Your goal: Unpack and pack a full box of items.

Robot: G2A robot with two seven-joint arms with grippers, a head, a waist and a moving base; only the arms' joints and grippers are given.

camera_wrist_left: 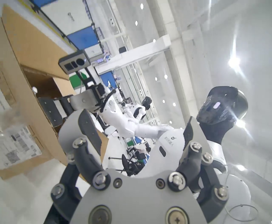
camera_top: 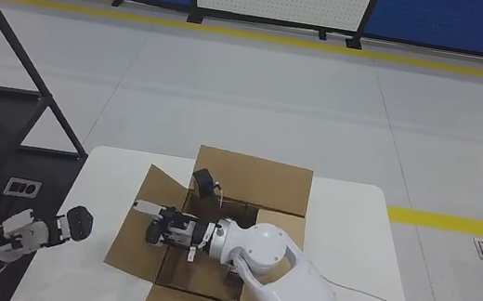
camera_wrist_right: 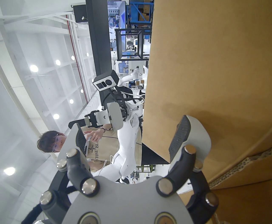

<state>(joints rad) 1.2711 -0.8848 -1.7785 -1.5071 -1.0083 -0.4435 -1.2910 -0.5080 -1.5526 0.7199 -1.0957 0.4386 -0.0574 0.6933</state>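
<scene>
As right gripper (camera_wrist_right: 130, 125) and left gripper (camera_wrist_left: 138, 118) both gape empty, we fear the former snagging the box (camera_wrist_right: 201, 63) flap.

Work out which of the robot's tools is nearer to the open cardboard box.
Right. The right tool is over the cardboard box, among its opened flaps. The left tool is off to the box's side, above the white table, clear of the cardboard.

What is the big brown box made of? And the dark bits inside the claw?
The box looks like matte brown corrugated cardboard; a cut edge shows wavy layers. The right claw's pads look like dark ribbed rubber, though it may be plastic.
</scene>
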